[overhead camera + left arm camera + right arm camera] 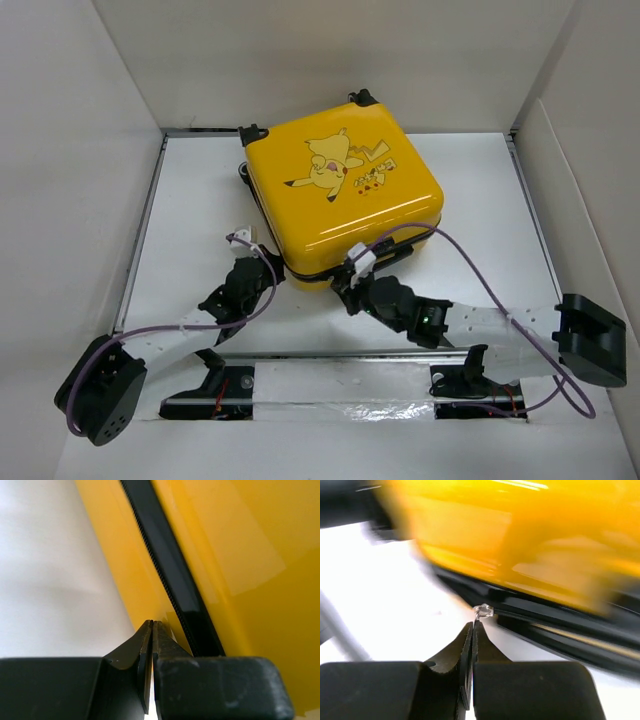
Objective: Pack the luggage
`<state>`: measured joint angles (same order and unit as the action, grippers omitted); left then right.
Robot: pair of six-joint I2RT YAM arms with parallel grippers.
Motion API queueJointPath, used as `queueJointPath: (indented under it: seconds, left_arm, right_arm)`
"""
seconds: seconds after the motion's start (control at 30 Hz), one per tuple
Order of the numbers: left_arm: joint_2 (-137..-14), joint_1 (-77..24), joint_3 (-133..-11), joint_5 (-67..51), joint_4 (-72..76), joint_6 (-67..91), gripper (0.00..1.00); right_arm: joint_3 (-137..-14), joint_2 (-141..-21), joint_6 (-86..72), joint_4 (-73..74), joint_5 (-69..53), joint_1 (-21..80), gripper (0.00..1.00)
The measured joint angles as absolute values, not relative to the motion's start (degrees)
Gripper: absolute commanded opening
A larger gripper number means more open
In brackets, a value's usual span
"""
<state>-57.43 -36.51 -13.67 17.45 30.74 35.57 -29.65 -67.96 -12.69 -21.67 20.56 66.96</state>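
Pinching the tiny silver zipper pull [482, 611] with the right gripper [472, 625] at the near edge of the luggage [345, 185], closed and flat, mid-table toward the back. Holding the left gripper [152, 626] clenched on nothing, just beside the black zip track [170, 570]. Could lose the pull from so thin a tip hold, or drag the case across the white table [200, 200] under a hard tug. Purple cable [470, 265] draped close over the corner; nothing else blocking

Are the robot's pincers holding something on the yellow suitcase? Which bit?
The right pincer pinches what looks like the small silver zipper pull on the luggage, at its edge. The left pincer is shut, holding nothing.
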Motion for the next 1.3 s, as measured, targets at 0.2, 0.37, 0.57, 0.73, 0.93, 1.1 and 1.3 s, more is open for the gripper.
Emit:
queueJointPath:
  seconds: [0.2, 0.37, 0.57, 0.73, 0.93, 1.1, 1.3]
  left_arm:
    - [-58.94, -39.9, -14.41, 17.72, 32.49, 37.19, 0.0]
    - [-62.24, -39.86, -14.5, 19.18, 33.63, 38.15, 0.01]
    - [-61.6, -35.29, -21.47, 19.46, 24.56, 38.85, 0.65]
    - [-59.07, -23.49, -30.5, 16.27, 21.23, 41.47, 0.7]
    - [-59.99, -16.38, -39.68, 13.96, 22.94, 45.74, 0.75]
    - [-75.72, -11.9, -57.19, 7.9, 20.91, 46.44, 0.75]
    - [-97.06, -6.94, -75.29, -2.57, 14.96, 46.68, 0.74]
  right_arm:
    - [-37.01, -76.23, -10.74, -20.88, 16.73, 71.83, 0.0]
    - [-39.4, -86.0, -10.7, -31.66, 16.01, 71.75, 0.0]
    - [-35.66, -86.43, -14.85, -39.81, 3.53, 76.23, 0.0]
    - [-25.69, -74.65, -17.54, -38.59, 3.36, 76.18, 0.0]
    - [-23.11, -65.93, -18.65, -33.67, 3.22, 76.09, 0.0]
    - [-20.36, -59.61, -19.55, -29.52, 3.95, 76.2, 0.0]
    - [-18.35, -53.89, -20.64, -25.54, 6.68, 76.2, 0.0]
